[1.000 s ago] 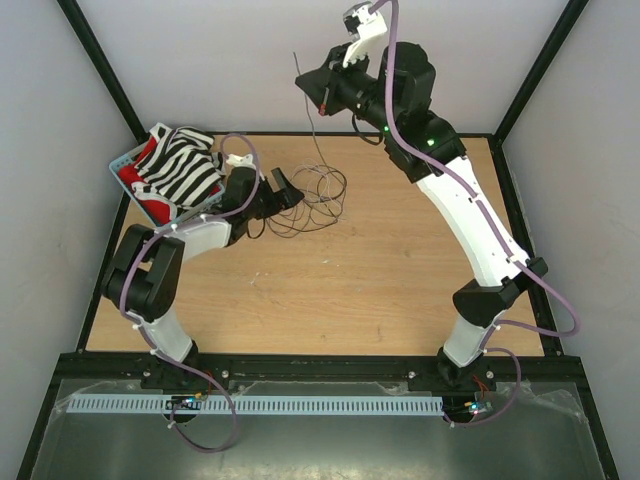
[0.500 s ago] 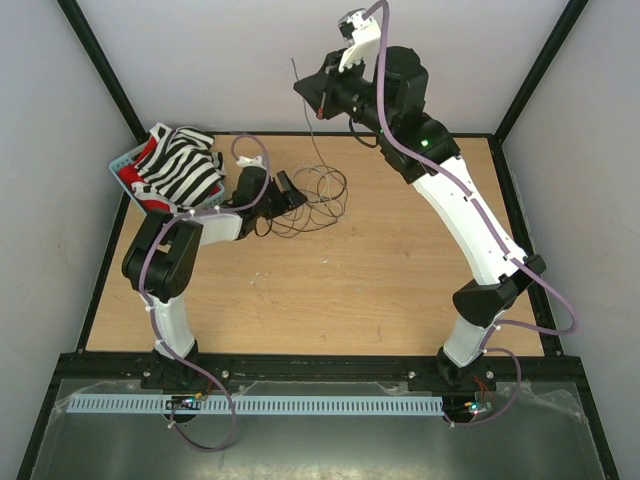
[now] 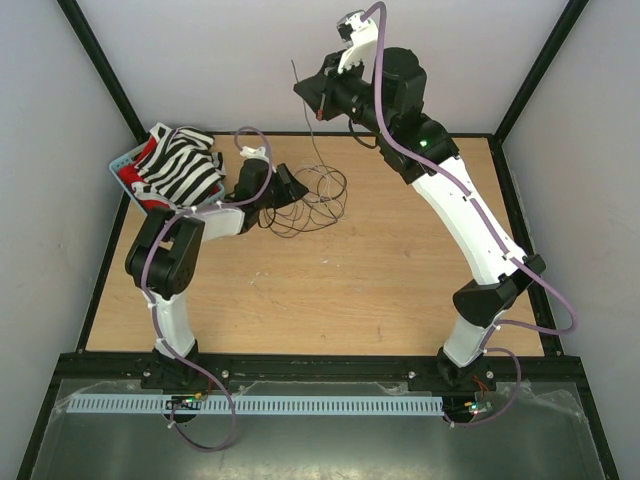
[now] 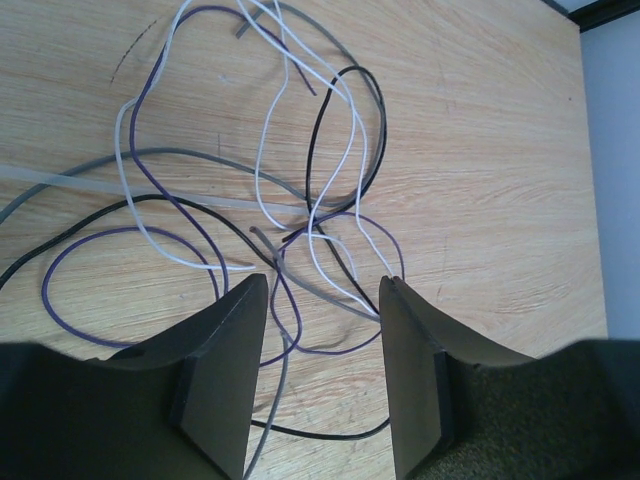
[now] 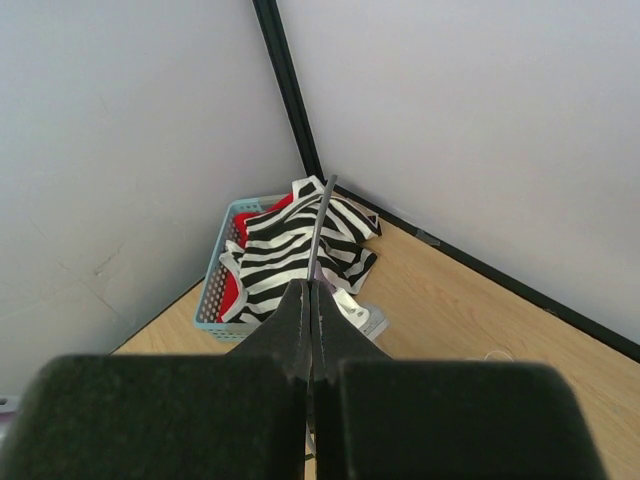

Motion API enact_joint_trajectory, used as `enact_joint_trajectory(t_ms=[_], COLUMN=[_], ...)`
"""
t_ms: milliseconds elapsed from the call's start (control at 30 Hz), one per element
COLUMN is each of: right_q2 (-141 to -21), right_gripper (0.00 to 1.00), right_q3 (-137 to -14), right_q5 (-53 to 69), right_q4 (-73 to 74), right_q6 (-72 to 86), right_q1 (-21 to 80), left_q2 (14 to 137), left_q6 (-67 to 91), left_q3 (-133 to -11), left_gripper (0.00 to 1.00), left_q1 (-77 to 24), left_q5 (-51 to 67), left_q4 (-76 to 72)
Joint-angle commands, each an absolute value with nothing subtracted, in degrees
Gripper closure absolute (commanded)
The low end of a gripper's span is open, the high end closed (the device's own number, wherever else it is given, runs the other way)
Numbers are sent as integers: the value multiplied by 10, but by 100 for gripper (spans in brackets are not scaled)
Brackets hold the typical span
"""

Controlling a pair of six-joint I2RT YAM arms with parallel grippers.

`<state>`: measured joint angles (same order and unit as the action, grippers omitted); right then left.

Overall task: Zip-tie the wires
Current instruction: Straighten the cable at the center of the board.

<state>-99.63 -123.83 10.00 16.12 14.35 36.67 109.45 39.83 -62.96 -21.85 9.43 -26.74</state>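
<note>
The wires (image 3: 318,195) lie in a loose tangle of black, purple, white and grey strands (image 4: 300,190) on the wooden table's far middle part. My left gripper (image 3: 296,189) is low over their left side. Its jaws are partly apart and open (image 4: 322,285), and a few strands lie on the wood between them, not pinched. A pale translucent strip (image 4: 70,178) crosses under the tangle. My right gripper (image 3: 308,90) is raised high over the far edge. It is shut (image 5: 310,285) on a thin grey wire that runs down to the tangle and sticks out past its tips.
A blue basket (image 3: 124,160) with striped black-and-white and red cloth (image 5: 275,255) stands in the far left corner, close behind the left arm. Black frame posts (image 5: 288,90) and pale walls enclose the table (image 3: 330,290).
My left arm has pushed forward to the wires and its jaws have narrowed around a few strands. My right gripper has held its grip and barely shifted.
</note>
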Motion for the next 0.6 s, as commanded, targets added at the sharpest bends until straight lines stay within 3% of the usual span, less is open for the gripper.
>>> enact_joint_trajectory(t_ms=[0,567], right_q2=[-973,-969], right_gripper=[100,100], right_q3=[-1237,-1224], right_q5=[99,113], right_q4=[134,123], right_q6=[137,138], right_q1=[365,365], left_q2=[1109,1151], left_q6=[380,363], left_q3=[-644,-686], left_gripper=[49,49], left_q1=[-221,-219], left_q5=[96,86], left_q4=[-282,-281])
